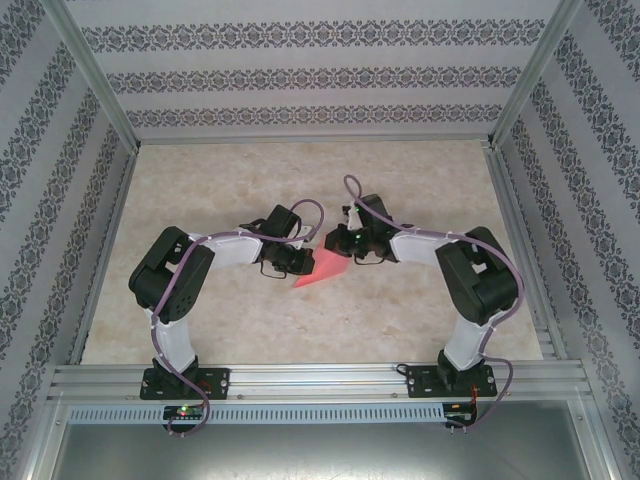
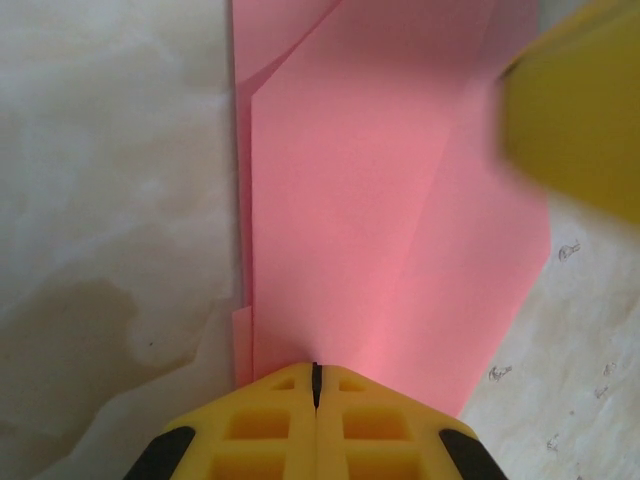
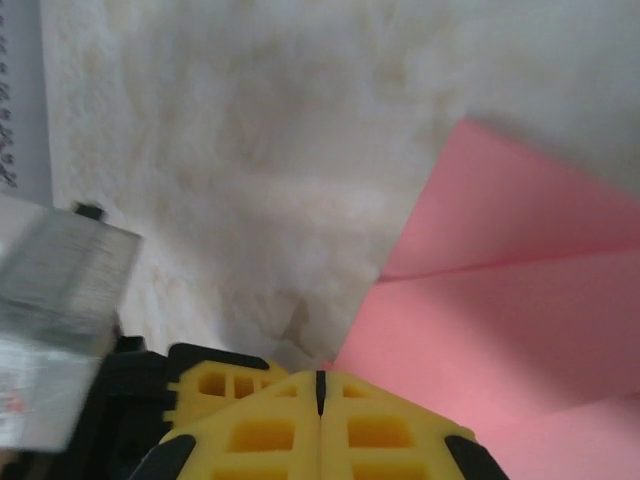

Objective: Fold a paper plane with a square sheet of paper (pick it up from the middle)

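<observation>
The salmon-pink sheet of paper (image 1: 322,270) lies flat on the table, folded into a pointed wedge with straight creases. My left gripper (image 1: 298,262) is shut, and its yellow tips (image 2: 316,376) rest on the paper's near edge (image 2: 380,200). My right gripper (image 1: 345,247) is also shut, with its tips (image 3: 320,380) at a corner of the paper (image 3: 500,330). The two grippers stand close together on opposite sides of the paper. A blurred yellow finger of the right gripper (image 2: 575,115) hangs over the paper's far right side in the left wrist view.
The beige marbled tabletop (image 1: 250,330) is ringed by aluminium rails (image 1: 320,375) and patterned walls (image 1: 300,80). A yellow finger of the left gripper (image 3: 215,385) and a blurred grey part (image 3: 55,320) sit just left of the right gripper's tips.
</observation>
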`<state>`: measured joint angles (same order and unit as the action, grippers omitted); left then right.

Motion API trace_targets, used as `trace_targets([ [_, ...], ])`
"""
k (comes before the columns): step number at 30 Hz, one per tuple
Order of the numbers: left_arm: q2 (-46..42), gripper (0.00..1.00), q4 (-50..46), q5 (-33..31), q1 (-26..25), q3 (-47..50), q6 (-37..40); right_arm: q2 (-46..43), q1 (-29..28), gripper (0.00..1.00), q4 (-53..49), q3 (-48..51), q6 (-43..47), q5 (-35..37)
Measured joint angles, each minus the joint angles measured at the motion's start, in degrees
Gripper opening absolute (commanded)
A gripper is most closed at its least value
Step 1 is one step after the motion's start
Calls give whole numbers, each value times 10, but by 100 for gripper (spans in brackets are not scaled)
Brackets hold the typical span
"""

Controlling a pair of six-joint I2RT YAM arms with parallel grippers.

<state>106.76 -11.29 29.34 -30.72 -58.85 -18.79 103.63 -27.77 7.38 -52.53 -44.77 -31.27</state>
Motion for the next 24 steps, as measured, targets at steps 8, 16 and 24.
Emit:
trace_targets([
  [8,0,0,0,2,0,0,-3,47,-1,4,-4,0,-16,-2],
  [16,-27,13,-9,0,1,2,-44,51,-1,4,-11,-6,-10,3],
  [24,-110,17,19,-26,-12,29,-157,54,-1,4,-26,-14,-1,6],
])
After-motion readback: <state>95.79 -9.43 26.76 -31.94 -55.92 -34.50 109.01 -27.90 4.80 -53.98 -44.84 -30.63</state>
